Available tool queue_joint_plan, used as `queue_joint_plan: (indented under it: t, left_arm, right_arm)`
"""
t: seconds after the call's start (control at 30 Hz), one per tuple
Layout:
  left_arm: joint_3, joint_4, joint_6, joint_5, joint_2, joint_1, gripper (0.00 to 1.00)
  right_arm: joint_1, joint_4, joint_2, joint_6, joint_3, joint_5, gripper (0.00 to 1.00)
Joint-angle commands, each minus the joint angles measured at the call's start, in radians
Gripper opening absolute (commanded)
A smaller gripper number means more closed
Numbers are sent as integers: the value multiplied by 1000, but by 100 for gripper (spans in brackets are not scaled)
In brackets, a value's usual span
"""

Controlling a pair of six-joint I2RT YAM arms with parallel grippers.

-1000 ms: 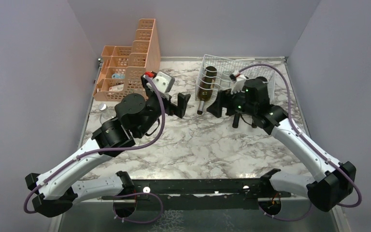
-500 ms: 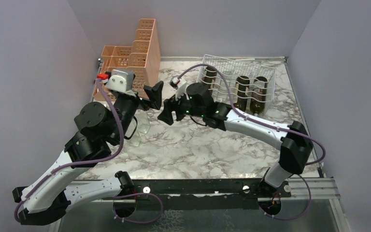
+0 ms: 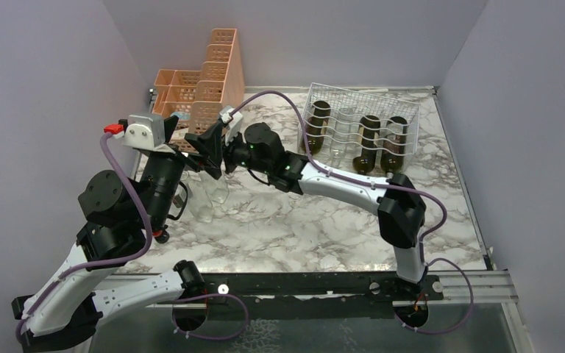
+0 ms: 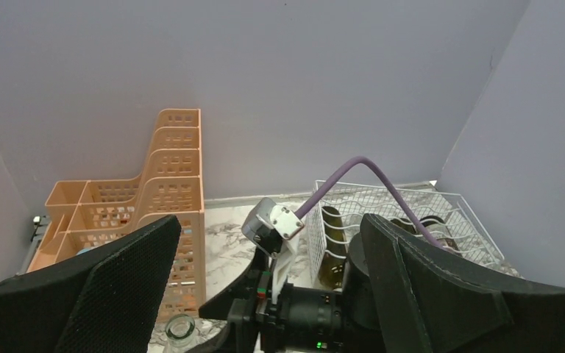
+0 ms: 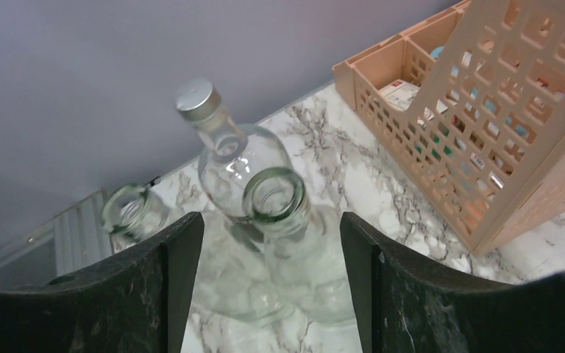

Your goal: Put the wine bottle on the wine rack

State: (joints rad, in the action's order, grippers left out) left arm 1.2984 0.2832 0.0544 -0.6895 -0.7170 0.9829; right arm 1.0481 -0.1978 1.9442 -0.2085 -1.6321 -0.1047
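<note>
Right hand [image 5: 268,220] hangs open astride the neck of the uncapped clear glass wine bottle [image 5: 294,257], standing on the marbled surface [image 3: 301,220] beside the peach perforated organizer [image 3: 206,81], well apart from the silvery wire wine rack [image 3: 360,99]. Grasping is in hand; next the fingers [image 5: 169,294] should close squarely on that neck. Left hand [image 4: 270,228]: open, empty.

A peach perforated stepped organizer [image 3: 204,88] stands in the upper left of the top view, on the grey-veined white marble worktop [image 3: 301,220], close to the back wall [image 3: 301,37]. Its low compartments hold small items [image 5: 401,92], white, red and blue, too blurred to name. Plain lilac-grey walls close three sides.
</note>
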Motion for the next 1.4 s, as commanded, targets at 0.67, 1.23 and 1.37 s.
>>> queue_joint_plan:
  t: [0.67, 1.23, 1.37]
  left_arm:
    - [4, 40, 0, -8, 9, -1, 99]
    - [-279, 25, -225, 129, 23, -1, 99]
    - [-464, -60, -245, 241, 33, 0, 99]
  right_arm:
    - [32, -228, 34, 273, 37, 166, 17]
    - [39, -104, -579, 122, 579, 490, 3]
    - [39, -7, -708, 56, 646, 574, 3]
